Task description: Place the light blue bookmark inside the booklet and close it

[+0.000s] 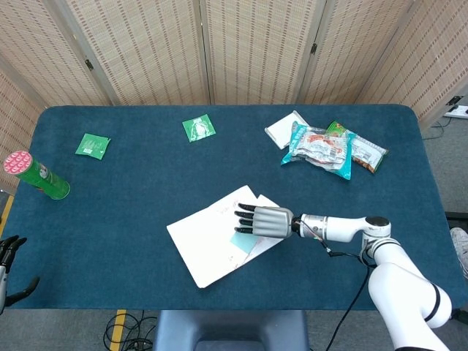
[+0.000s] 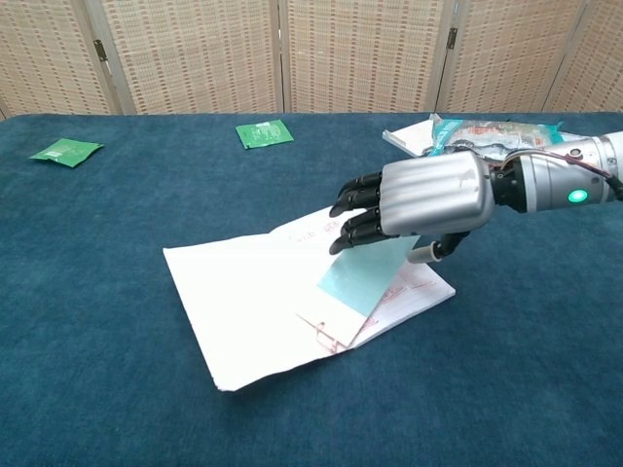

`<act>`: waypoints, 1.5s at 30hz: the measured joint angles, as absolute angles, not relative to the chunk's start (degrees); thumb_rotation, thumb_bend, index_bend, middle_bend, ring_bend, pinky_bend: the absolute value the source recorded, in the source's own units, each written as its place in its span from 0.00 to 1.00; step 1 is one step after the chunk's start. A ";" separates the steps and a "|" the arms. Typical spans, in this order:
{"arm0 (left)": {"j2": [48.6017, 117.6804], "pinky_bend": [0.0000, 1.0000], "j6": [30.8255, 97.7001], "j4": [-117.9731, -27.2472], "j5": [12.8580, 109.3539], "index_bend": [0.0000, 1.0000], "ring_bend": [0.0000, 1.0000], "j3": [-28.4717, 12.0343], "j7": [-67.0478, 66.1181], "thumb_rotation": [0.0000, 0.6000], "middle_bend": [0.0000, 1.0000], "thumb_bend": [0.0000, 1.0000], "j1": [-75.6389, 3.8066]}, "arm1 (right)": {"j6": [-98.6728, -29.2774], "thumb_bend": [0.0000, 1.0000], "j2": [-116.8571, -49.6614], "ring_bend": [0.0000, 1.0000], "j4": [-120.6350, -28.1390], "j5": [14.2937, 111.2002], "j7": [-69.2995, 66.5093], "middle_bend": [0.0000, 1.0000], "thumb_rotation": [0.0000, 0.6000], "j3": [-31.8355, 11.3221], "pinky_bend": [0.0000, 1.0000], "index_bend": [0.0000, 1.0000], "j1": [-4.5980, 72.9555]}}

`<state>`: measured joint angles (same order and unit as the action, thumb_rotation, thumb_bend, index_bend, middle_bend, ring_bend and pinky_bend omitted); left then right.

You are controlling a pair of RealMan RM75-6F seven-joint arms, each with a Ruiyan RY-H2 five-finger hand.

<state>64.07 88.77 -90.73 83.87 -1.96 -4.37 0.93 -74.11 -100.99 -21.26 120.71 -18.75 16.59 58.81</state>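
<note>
The white booklet (image 1: 208, 238) lies open on the blue table (image 1: 131, 197), near its front middle. My right hand (image 1: 263, 221) hovers over the booklet's right half, fingers pointing left. In the chest view this right hand (image 2: 419, 199) holds the light blue bookmark (image 2: 362, 274) between its fingers and the thumb underneath. The bookmark slants down onto the booklet (image 2: 243, 297), its white end resting on the open page, with a page of red writing showing beneath. In the head view only a small blue patch of the bookmark (image 1: 241, 239) shows. My left hand (image 1: 10, 256) hangs off the table's front left corner, fingers apart and empty.
A pile of snack bags (image 1: 329, 146) and a white card (image 1: 285, 128) lie at the back right. Two green packets (image 1: 198, 128) (image 1: 92, 145) lie at the back. A green can with a red lid (image 1: 36, 175) lies at the far left edge.
</note>
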 measured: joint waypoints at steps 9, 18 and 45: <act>63.94 0.20 88.80 -91.12 83.79 0.19 0.15 -1.99 -4.86 1.00 0.16 0.27 0.91 | -72.16 0.15 -102.61 0.04 -19.02 118.17 -17.86 0.10 1.00 16.31 0.12 0.02 59.25; 63.99 0.20 88.77 -91.11 83.97 0.19 0.15 -1.94 -4.92 1.00 0.16 0.27 0.85 | -68.97 0.40 -101.81 0.02 -23.87 113.01 -17.23 0.10 1.00 13.67 0.10 0.00 58.69; 64.16 0.20 88.85 -89.60 82.93 0.19 0.15 -1.53 -3.33 1.00 0.16 0.27 1.91 | -35.85 0.82 -100.56 0.11 -47.05 89.91 -2.16 0.24 1.00 -1.78 0.16 0.00 66.86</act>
<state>64.16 88.85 -89.60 82.93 -1.53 -3.33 1.91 -35.85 -100.56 -47.05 89.91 -2.16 -1.78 66.86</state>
